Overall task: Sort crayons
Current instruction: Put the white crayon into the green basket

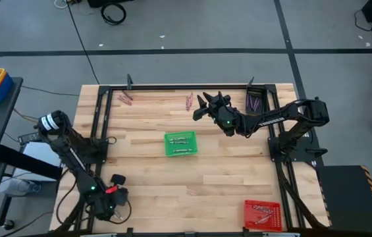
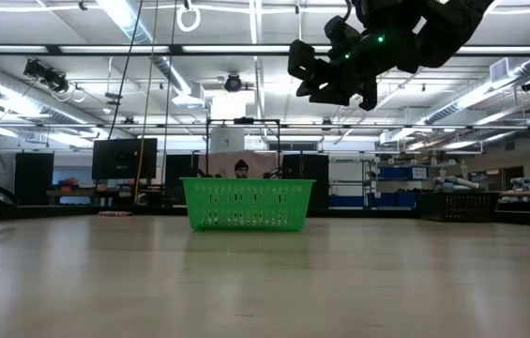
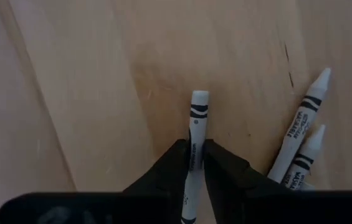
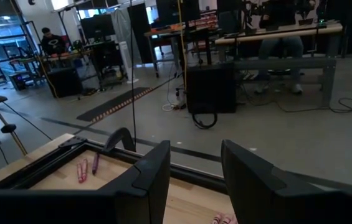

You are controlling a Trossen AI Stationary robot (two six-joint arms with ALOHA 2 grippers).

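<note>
Between left tool (image 3: 196, 163) fingers: white crayon (image 3: 195, 134), lower end hidden

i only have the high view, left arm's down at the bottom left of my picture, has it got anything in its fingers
observer: yes, in its wrist view the left gripper is shut on a white crayon.
operator: any more there
observer: two more crayons lie on the table beside it, apart from the held one.
operator: right fingers holding anything
observer: no, the right gripper is open and empty, and the low view shows it high above the table.
</note>
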